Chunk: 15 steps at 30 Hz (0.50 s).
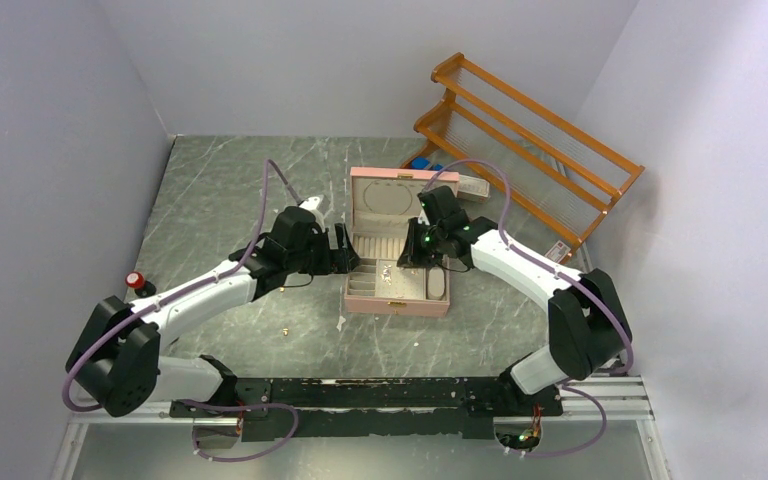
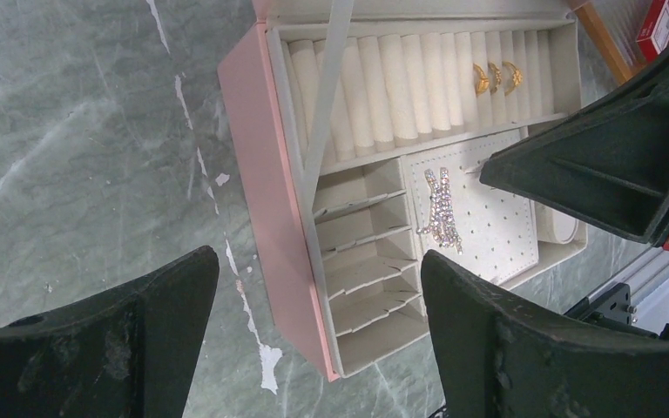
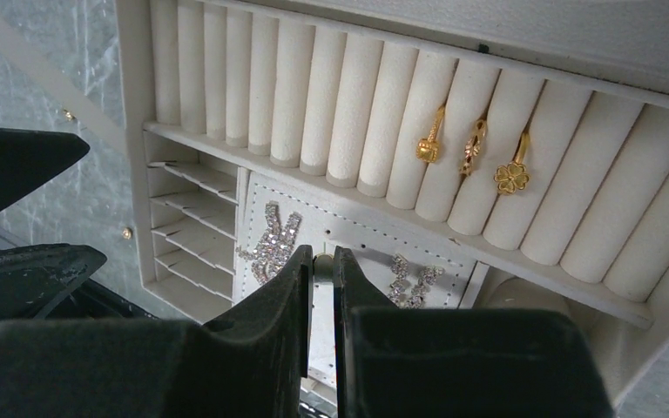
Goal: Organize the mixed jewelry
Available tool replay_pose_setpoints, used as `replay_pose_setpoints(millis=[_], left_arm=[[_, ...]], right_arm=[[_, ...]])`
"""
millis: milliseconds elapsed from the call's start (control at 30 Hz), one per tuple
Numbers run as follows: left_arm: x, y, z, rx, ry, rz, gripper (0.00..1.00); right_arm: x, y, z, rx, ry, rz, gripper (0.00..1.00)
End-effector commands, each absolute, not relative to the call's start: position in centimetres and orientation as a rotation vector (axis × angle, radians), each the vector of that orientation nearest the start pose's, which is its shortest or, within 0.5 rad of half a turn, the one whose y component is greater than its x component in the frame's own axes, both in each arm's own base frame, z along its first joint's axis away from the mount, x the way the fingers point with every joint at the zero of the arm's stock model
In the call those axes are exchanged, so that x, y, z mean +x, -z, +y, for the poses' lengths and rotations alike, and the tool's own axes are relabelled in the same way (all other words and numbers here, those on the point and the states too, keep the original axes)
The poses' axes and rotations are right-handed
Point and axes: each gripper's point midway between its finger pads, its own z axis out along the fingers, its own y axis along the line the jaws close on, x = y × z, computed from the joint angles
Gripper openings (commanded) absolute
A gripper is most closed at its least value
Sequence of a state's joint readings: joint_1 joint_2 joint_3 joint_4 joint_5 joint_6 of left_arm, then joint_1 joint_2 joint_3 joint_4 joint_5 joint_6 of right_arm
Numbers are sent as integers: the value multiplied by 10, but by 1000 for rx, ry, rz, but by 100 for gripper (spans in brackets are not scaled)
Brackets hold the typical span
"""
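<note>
The pink jewelry box (image 1: 395, 305) lies open mid-table. Three gold rings (image 3: 473, 146) sit in its cream roll slots, also seen as the gold rings (image 2: 495, 77). Sparkly earrings (image 3: 270, 244) rest on the perforated pad, as do the sparkly earrings (image 2: 440, 209). My right gripper (image 3: 322, 257) hovers over that pad, shut on a small pale stud (image 3: 324, 265) pinched at its tips. My left gripper (image 2: 318, 261) stands open and empty at the box's left wall (image 2: 270, 200), over the small divided compartments. A tiny gold piece (image 1: 283, 330) lies loose on the table; so do two gold bits (image 3: 126, 232).
An orange wooden rack (image 1: 530, 140) leans at the back right, with blue items (image 1: 425, 162) at its foot. A red-topped knob (image 1: 136, 281) stands at the left table edge. Grey walls close in on the left, right and back.
</note>
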State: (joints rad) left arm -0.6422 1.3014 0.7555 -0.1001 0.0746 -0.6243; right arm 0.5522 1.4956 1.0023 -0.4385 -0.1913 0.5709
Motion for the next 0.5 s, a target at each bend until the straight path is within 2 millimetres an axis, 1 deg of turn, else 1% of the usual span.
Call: replay_pose_setpoints(millis=[0, 267, 467], left_arm=[[275, -116, -253, 78, 775, 2310, 90], [277, -113, -251, 53, 766, 2316, 89], [276, -111, -250, 45, 761, 2321, 88]], right_arm=[[278, -100, 237, -92, -656, 2627, 4], [272, -100, 237, -115, -675, 2638, 4], [272, -103, 236, -123, -673, 2629, 4]])
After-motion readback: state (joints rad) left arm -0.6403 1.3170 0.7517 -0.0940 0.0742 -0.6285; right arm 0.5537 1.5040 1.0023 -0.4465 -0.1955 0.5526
